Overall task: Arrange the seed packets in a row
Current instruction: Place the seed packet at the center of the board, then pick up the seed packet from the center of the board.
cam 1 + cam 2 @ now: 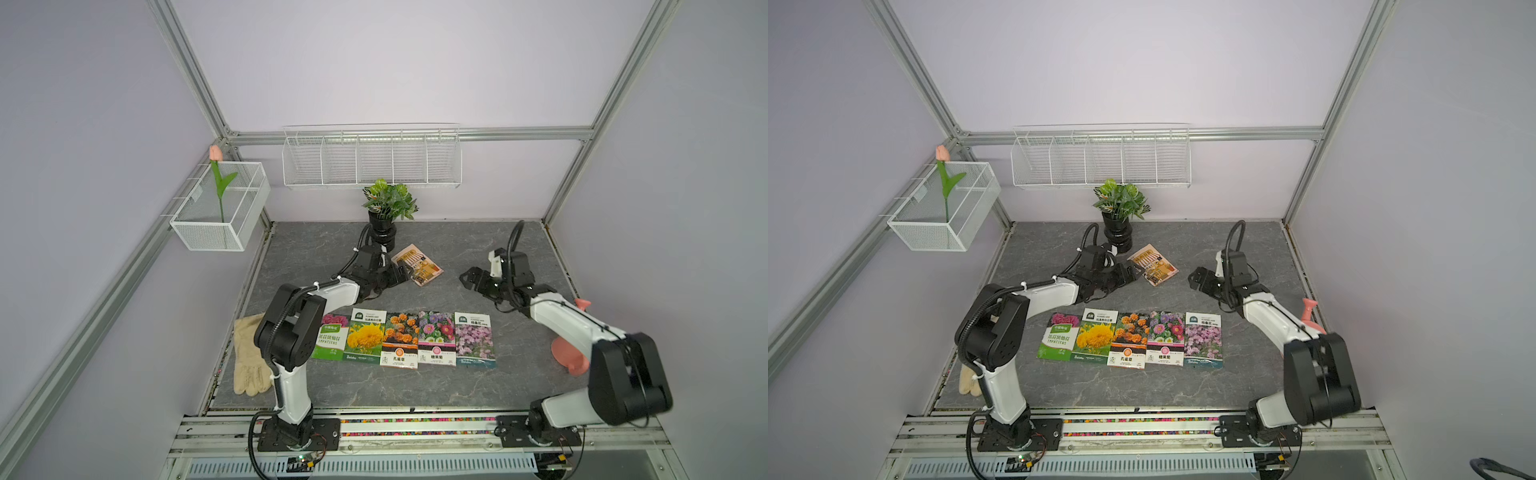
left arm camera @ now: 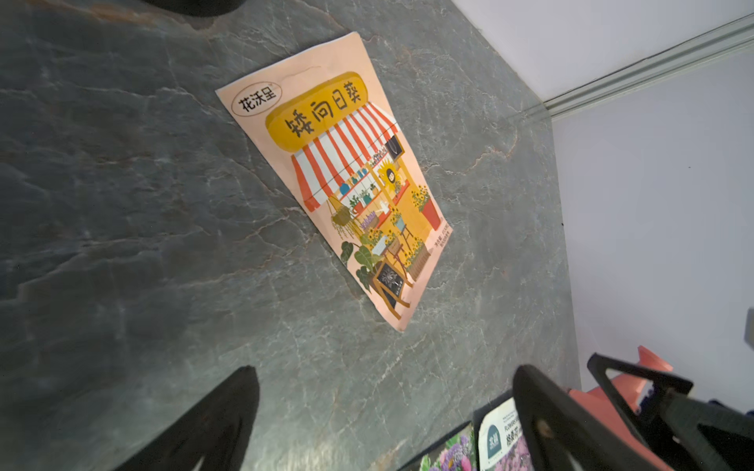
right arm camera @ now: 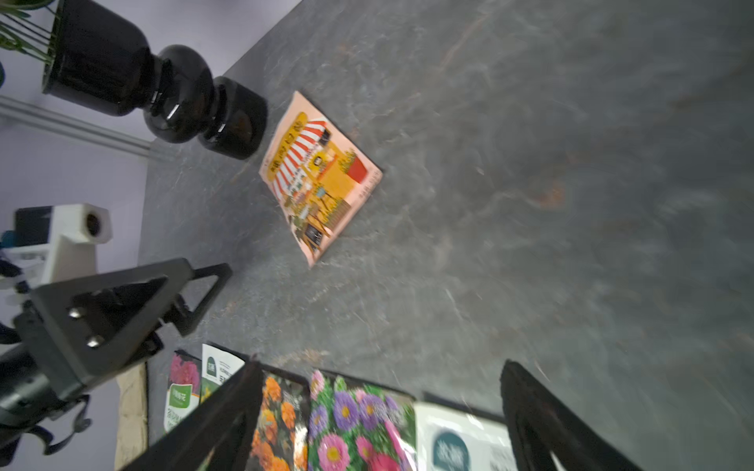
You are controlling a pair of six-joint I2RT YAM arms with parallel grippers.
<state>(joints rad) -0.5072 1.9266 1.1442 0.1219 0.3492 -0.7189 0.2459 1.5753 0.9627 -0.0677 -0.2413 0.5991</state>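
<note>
left wrist view: shopfront packet [image 2: 338,183] askew ahead of wide-open left gripper [image 2: 385,377], right gripper [image 3: 381,369] also spread empty; best pinched by an edge, laid beside lilac packet [image 1: 474,340].

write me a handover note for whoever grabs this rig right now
Left gripper: open, empty, close beside the flat beige seed packet with a shopfront drawing.
Right gripper: open, empty, apart from it.
Done: five glossy flower-photo packets lie side by side in a front row: green, yellow, orange, mixed pink, lilac.
Left: the beige packet lies askew behind the row, near the glossy black vase; it must join the row.
</note>
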